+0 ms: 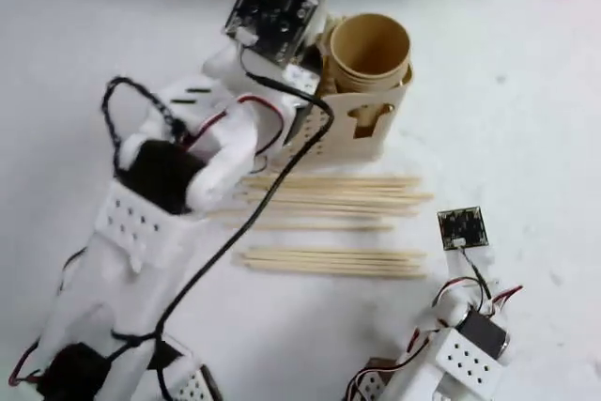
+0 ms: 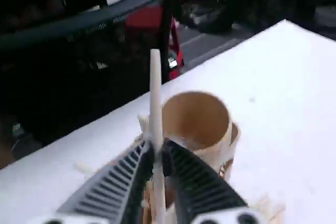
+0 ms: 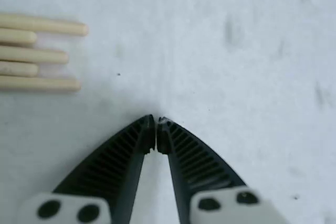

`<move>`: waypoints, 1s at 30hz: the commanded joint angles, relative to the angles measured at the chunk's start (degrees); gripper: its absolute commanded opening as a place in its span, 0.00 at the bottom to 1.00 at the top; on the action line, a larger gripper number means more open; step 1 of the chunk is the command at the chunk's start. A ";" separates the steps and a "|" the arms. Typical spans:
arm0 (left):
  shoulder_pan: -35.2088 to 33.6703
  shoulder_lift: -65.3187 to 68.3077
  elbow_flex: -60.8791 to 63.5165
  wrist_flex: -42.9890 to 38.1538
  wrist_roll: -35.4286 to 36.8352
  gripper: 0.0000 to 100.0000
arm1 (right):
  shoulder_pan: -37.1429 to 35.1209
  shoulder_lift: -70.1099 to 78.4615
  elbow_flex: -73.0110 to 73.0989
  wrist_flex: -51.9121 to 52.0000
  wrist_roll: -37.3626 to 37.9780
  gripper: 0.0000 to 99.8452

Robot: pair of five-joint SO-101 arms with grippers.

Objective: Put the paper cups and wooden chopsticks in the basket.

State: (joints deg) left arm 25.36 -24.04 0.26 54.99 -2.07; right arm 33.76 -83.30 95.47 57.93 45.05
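L hand (image 2: 157,149) pinched tight on one chopstick (image 2: 155,87) — stick upright, just beside the cups (image 2: 197,121) stacked in basket (image 1: 376,133). R hand (image 3: 156,123) fingers together, holding nothing, low over counter (image 3: 236,51). Loose chopsticks (image 1: 331,196) in two bunches on counter — ends near R hand, not touching.

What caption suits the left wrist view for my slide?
Left gripper shut on a wooden chopstick, paper cup just beyond.

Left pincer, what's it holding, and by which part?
A wooden chopstick, clamped in the left pincer partway along its length, with one end sticking out well past it.
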 commanded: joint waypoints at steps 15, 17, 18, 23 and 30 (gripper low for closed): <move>-2.77 6.81 -7.74 -29.01 -3.60 0.02 | 1.10 -0.31 -0.18 -0.92 0.70 0.02; -3.30 6.90 -7.82 -28.40 -3.43 0.02 | 1.10 -0.31 -0.18 -0.92 0.70 0.02; -3.65 6.90 -6.86 -28.31 -3.43 0.02 | 1.10 -0.31 -0.18 -0.92 0.70 0.02; -4.62 9.45 1.93 -31.74 -3.34 0.02 | 1.10 -0.31 -0.18 -0.92 0.70 0.02; -5.76 11.74 5.89 -27.43 -3.34 0.03 | 1.10 -0.31 -0.18 -0.92 0.70 0.02</move>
State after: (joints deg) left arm 21.05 -12.35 6.24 24.92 -5.14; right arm 33.76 -83.30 95.47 57.93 45.05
